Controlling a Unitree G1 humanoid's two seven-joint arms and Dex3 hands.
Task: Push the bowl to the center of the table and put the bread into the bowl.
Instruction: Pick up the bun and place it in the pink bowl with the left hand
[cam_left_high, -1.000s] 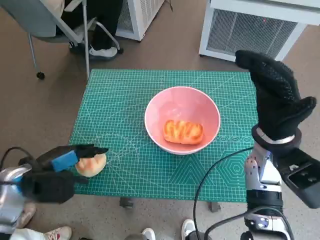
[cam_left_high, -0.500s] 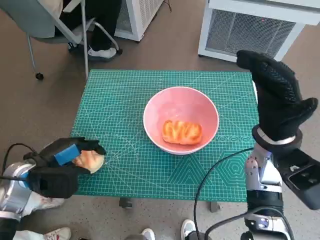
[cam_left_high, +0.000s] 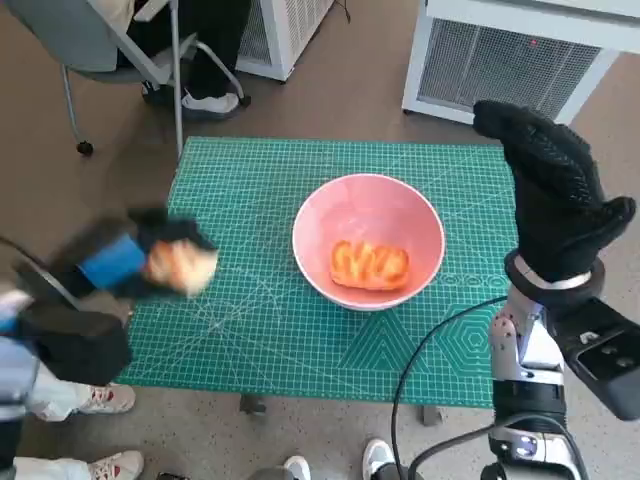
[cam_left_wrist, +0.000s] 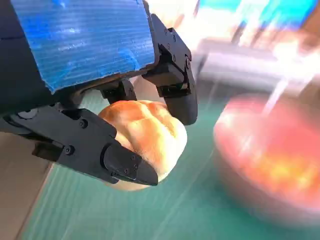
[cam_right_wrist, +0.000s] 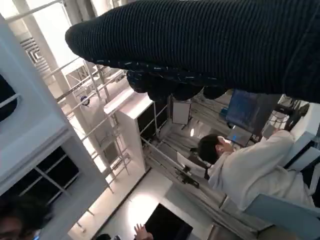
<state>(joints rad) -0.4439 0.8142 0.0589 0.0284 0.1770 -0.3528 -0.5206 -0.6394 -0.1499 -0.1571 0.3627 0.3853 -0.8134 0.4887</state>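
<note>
**Bread in hand, heading for the bowl**

Bread (cam_left_wrist: 145, 135) sits clamped between the black fingers (cam_left_wrist: 175, 95) of the left hand (cam_left_high: 105, 265), lifted off the mat (cam_left_high: 260, 330) near its left edge. The blur in the head view suggests the arm is moving. The bowl (cam_left_high: 368, 240) stands near the mat's middle, well apart from the held piece, with another bread (cam_left_high: 368, 264) already lying inside. So the push looks finished, and the step in hand is the carry.

Next, the hand should travel right until the bread hangs over the bowl's open mouth, then lower and let go without knocking the rim.

The right hand (cam_left_high: 555, 195) stands raised beside the table's right edge, fingers together and straight, holding nothing.

Half a second ago the left hand was low at the mat's near-left corner, closing on the bread there; now both are higher and nearer the bowl. The bowl itself has not shifted.
</note>
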